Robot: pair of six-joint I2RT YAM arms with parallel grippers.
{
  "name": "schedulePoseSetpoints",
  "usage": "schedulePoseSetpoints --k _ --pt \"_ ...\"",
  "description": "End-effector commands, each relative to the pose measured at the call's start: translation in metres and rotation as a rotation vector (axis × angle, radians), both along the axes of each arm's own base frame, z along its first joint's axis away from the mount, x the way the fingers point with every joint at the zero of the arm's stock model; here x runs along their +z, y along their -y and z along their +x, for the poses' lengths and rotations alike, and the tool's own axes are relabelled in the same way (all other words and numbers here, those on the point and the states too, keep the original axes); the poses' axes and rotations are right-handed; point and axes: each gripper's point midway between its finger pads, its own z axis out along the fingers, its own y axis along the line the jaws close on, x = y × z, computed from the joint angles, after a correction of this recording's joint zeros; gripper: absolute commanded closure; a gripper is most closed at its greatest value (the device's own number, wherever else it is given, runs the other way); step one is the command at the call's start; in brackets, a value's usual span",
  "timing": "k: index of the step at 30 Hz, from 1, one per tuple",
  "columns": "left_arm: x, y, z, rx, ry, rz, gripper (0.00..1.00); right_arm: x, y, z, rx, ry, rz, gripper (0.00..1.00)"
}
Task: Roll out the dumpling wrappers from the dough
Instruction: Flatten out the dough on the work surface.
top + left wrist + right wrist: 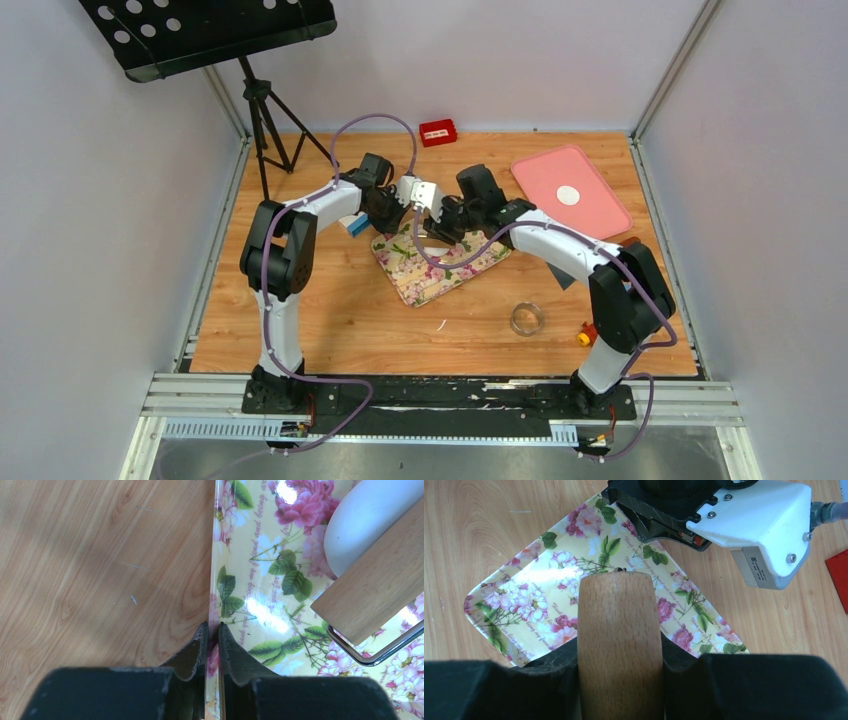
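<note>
- The left tool is pinched tight on the edge of the floral tray, which lies on the tabletop.
- The right tool is clamped around a roller's wooden handle (held over that tray), just beside the left tool.
- One dumpling wrapper lies on a pink tray, well apart from both tools, off past the right tool's right side.

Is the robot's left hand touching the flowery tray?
Touching. The left wrist view shows the left gripper pinched shut on the edge of the flowery tray.

Floral tray script: "and being"
</note>
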Motion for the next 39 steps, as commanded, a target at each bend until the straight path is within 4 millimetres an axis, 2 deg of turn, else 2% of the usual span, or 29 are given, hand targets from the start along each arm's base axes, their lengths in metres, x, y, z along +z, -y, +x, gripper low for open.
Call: schedulePoseSetpoints --k 1,17,39 --pt "-0.043 -0.023 -0.027 0.02 -0.132 0.123 1.0 -0.059 0.027 -0.04 0.026 -0.183 -0.153 1.0" --pt "-0.043 -0.023 -0.027 0.023 -0.131 0.125 1.0 -0.058 0.03 -0.065 0.086 -0.245 -0.139 1.0" --pt "-0.043 -0.023 -0.027 0.025 -0.132 0.125 1.0 -0.055 0.032 -0.077 0.111 -0.281 -0.137 1.0"
